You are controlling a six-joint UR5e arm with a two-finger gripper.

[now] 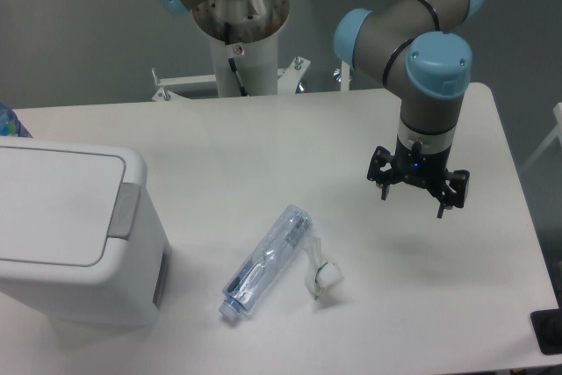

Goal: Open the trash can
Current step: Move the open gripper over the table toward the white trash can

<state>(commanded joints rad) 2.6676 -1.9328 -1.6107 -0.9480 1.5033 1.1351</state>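
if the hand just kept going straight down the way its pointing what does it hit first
Most likely bare table. The hand points straight down with open fingers, and nothing lies under it. The crushed bottle and the trash can sit well off to its side, though depth is hard to judge.

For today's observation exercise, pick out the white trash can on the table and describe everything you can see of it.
The trash can is a large white boxy bin with rounded corners, seemingly plastic. Its flat lid is closed, with a grey push tab at the lid's right edge. A darker panel shows on its right side. It stands upright at the table's left edge, partly cut off by the picture. Nothing touches it; the bottle lies apart to its right, and the gripper hangs far off.
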